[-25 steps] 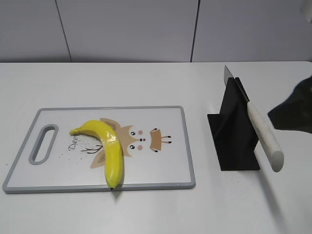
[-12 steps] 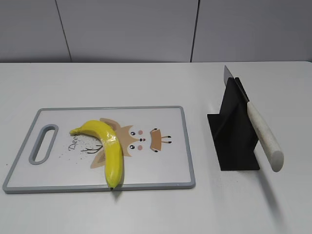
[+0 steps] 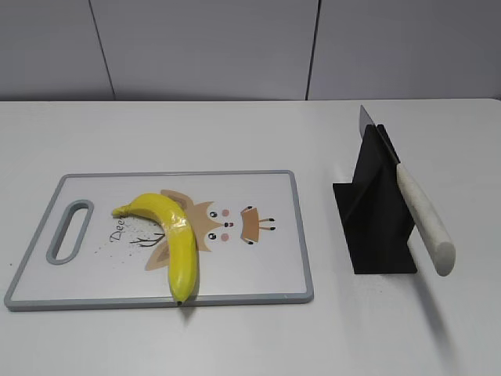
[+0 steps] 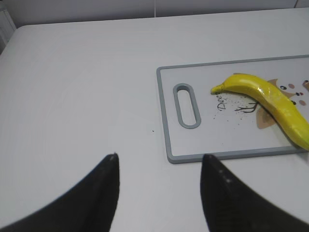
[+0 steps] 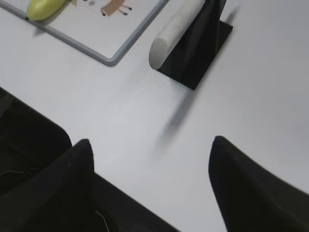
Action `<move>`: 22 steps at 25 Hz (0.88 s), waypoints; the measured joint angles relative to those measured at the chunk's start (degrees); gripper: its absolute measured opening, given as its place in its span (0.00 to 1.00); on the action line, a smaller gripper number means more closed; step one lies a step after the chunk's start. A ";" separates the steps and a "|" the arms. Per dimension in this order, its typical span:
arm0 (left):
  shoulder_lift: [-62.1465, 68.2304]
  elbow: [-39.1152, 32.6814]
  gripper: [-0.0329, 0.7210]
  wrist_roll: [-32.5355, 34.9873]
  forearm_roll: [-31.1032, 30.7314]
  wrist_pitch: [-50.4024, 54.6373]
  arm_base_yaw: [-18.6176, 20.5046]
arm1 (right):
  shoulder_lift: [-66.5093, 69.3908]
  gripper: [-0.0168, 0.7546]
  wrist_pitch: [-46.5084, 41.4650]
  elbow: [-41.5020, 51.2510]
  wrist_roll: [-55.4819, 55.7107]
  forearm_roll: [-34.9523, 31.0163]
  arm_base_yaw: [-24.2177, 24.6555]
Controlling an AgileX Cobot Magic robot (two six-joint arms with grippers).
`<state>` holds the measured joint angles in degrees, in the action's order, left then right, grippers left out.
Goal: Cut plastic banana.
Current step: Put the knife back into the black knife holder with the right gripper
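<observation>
White tabletop (image 3: 235,337), grey panelled wall behind its far edge. Cutting board (image 3: 266,188), white with grey rim, slot handle (image 3: 69,230) at its left end and a cartoon deer print (image 3: 223,223), lies flat on the left half of the table, long side parallel to the near edge. Black knife stand (image 3: 374,211) sits on the right half, well apart from the board; bare table between them. Knife (image 3: 419,211) rests slanted in the stand, blade tip (image 3: 364,117) up toward the far edge, pale handle (image 3: 425,223) sloping down toward the near right corner, overhanging the stand. Plastic banana (image 3: 174,235) lies on the board's left-centre, partly over the deer print, nothing on top of it or against it. It is curved: short stem end (image 3: 119,211) points toward the table's left edge near the slot handle, long axis of the main body runs toward the near edge, dark tip (image 3: 181,301) at the board's near rim. Left gripper (image 4: 159,159): fingers (image 4: 108,186) spread apart, empty, over bare table left of the board's handle end. Right gripper (image 5: 149,150): fingers (image 5: 231,169) spread apart, empty, above bare table on the near side of the stand; handle butt in view ahead. Neither arm shows in the exterior view.
</observation>
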<state>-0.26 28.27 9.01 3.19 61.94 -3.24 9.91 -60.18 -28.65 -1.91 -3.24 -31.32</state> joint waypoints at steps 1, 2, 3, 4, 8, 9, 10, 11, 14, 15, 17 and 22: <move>0.00 0.00 0.74 0.00 0.00 0.00 0.00 | -1.54 0.78 0.00 0.00 0.00 0.00 0.00; 0.00 0.00 0.74 0.00 0.00 0.00 0.00 | -3.12 0.78 0.00 0.00 0.00 0.00 0.00; 0.00 0.00 0.74 0.00 0.00 0.00 0.00 | -4.46 0.78 0.00 0.00 0.00 0.00 0.00; 0.00 0.00 0.74 0.00 0.00 0.00 0.00 | -6.05 0.78 0.00 0.00 0.00 0.00 0.00; 0.00 -0.04 0.73 0.00 0.00 -0.06 0.00 | -9.96 0.78 -0.06 0.00 0.00 -0.07 0.00; 0.00 -0.04 0.73 0.00 0.00 -0.06 0.00 | -10.20 0.78 -0.06 0.00 0.00 -0.13 0.00; 0.00 -0.04 0.73 0.00 0.00 -0.06 0.00 | -10.26 0.78 -0.06 0.00 0.00 -0.27 0.05; 0.00 -0.04 0.73 0.00 -0.06 -0.06 0.00 | -10.26 0.78 -0.06 0.00 0.00 -0.43 0.47; 0.00 -0.04 0.73 0.00 0.00 -0.06 0.00 | -10.26 0.78 -0.06 0.00 -0.05 -0.71 3.47; 0.00 -0.04 0.73 0.00 0.00 -0.06 0.00 | -10.26 0.78 -0.06 0.00 -0.05 -0.71 5.21; 0.00 -0.04 0.73 0.00 0.00 -0.06 0.05 | -10.26 0.78 -0.06 0.00 -0.05 -0.88 8.91; 0.00 -0.04 0.71 0.00 0.00 -0.06 0.05 | -10.26 0.78 -0.06 0.00 -0.05 -0.87 19.40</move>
<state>-0.26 28.22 9.01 3.19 61.87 -3.19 -0.35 -60.24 -28.65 -1.96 -4.10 -11.92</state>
